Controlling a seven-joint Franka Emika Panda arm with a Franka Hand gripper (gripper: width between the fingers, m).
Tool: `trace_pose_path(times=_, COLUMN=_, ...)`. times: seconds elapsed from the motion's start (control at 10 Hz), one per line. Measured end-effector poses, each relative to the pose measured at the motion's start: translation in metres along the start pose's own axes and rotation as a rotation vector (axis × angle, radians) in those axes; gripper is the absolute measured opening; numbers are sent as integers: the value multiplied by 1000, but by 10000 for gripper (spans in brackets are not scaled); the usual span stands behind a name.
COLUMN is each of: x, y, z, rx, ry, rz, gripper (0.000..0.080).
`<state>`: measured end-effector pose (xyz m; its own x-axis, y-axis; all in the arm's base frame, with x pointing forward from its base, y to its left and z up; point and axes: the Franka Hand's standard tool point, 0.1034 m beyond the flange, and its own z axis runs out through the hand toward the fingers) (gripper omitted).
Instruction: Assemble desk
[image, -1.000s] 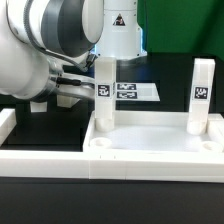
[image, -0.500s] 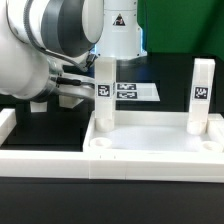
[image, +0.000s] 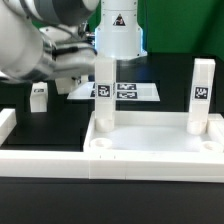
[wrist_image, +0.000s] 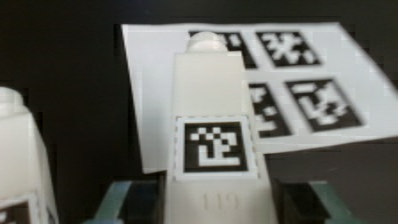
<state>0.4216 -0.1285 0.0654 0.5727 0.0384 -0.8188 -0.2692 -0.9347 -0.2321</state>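
straddling leg (wrist_image: 214, 110), claw (wrist_image: 217, 198) mostly cropped

black table (image: 40, 190) bears tabletop (image: 150, 137), marker board (image: 140, 93)

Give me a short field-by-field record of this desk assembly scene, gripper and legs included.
Gripper: closed on the held leg
Held leg: lifted off the table, not in any socket
Other leg: upright in the far corner socket, exterior view's right
Loose leg: on the table, apart from the tabletop
Marker board: behind the tabletop
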Motion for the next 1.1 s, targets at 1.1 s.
trace_pose_path(times=1.1, x=-6, y=-6, z=-63, rx=-56, ry=301, rz=-36, gripper=288)
